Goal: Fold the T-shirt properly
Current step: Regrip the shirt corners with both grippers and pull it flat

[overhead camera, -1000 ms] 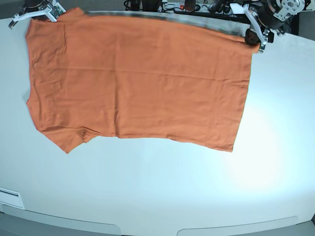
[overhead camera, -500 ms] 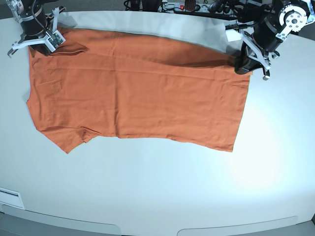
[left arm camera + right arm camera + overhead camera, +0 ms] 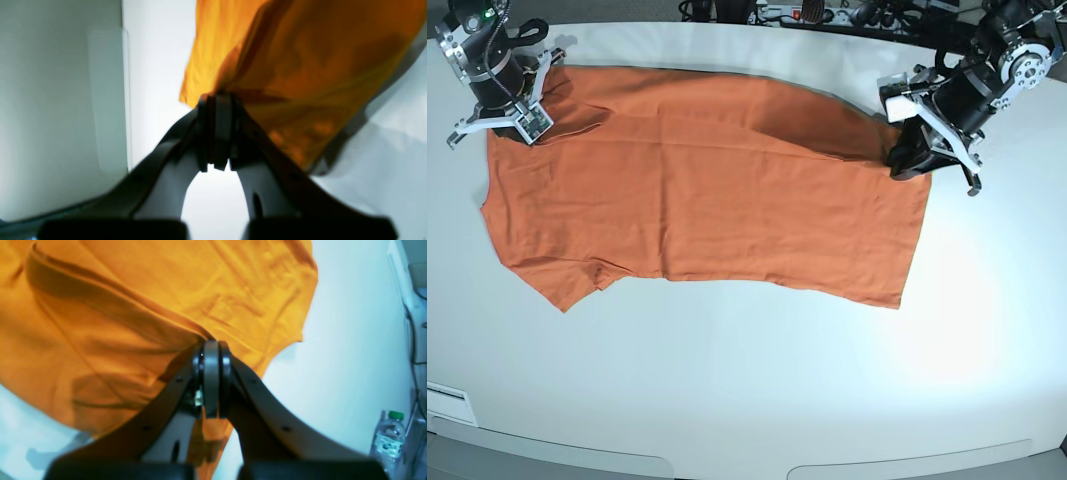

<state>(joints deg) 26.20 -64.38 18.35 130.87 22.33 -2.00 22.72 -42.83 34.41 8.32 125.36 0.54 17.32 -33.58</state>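
T-shirt [image 3: 707, 190] lies partly on the white table [image 3: 757, 390], far edge lifted, long axis side to side | left gripper [image 3: 907, 160] and right gripper [image 3: 522, 118] each clamped on a far corner of the shirt | rest of the shirt lies toward the near edge, so I'd guess the fold goes that way | no readable writing anywhere

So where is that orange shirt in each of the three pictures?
Base view: the T-shirt lies spread across the table's upper half.
Left wrist view: upper right, pinched in the left gripper.
Right wrist view: fills the upper left, pinched in the right gripper.
Shared landmark: the white table.
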